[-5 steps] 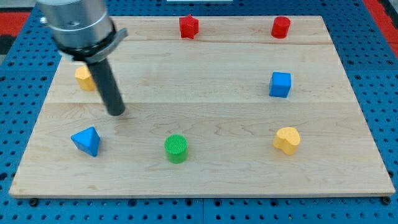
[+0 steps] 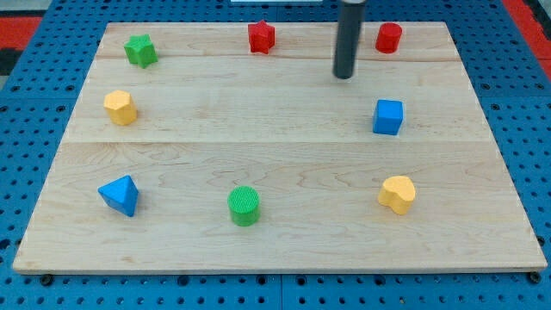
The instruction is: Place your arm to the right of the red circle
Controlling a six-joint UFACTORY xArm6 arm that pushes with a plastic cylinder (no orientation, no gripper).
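The red circle [image 2: 388, 37], a short red cylinder, stands near the board's top edge at the view's right. My tip [image 2: 345, 76] is on the board to the left of it and a little below, with a gap between them. The dark rod rises straight up from the tip and leaves the view at the top. A red star-shaped block [image 2: 261, 36] sits further left along the same top edge.
A green star block [image 2: 140, 50] is at top left, a yellow block [image 2: 120, 108] below it. A blue cube [image 2: 388, 116] and a yellow heart block [image 2: 397, 194] are at right. A blue triangle [image 2: 119, 195] and a green cylinder [image 2: 244, 205] lie along the bottom.
My tip has moved far to the right and up, from near the yellow block at left to just left of the red circle. The green star is now uncovered.
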